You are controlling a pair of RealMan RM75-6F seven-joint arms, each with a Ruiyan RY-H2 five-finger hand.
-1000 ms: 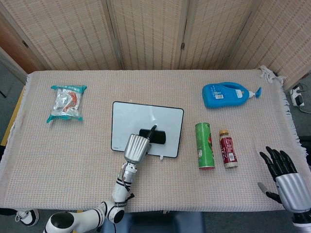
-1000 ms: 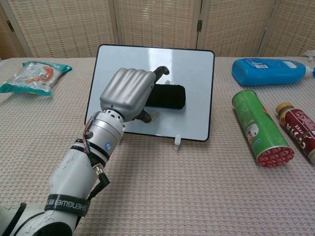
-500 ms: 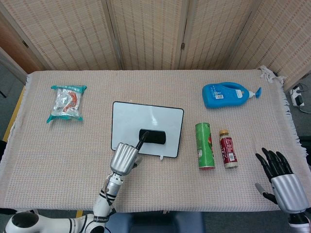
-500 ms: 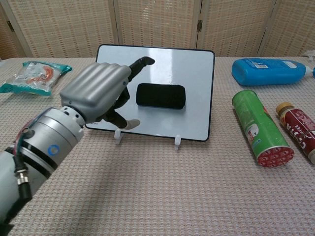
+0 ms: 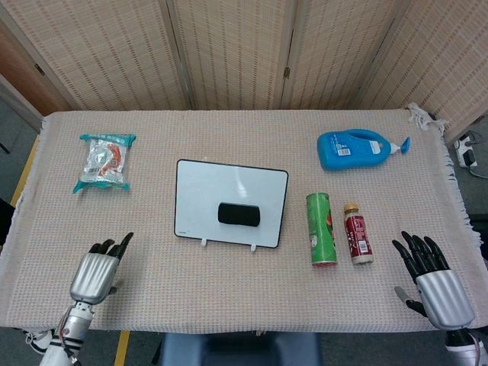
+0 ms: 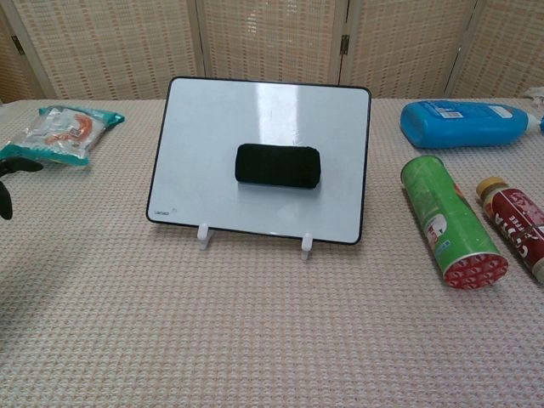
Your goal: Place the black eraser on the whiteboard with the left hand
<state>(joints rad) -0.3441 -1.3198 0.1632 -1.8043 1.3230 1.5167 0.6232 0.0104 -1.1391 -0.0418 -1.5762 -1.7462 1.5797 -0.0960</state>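
Fingers of both the left hand (image 5: pixel 95 273) and right hand (image 5: pixel 431 280) seemingly spread, empty; matte oblong black eraser (image 5: pixel 239 214) lies on glossy whiteboard (image 5: pixel 198 187).

Lighting: bright, even, diffuse; shadows faint. Glare: soft sheen across whiteboard (image 6: pixel 259 119) upper surface, chest view. Focus: sharp throughout; no evident blur.

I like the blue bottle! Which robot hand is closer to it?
Right. The right hand sits at the table's near edge, below the blue bottle; the left hand is far across, past the whiteboard.
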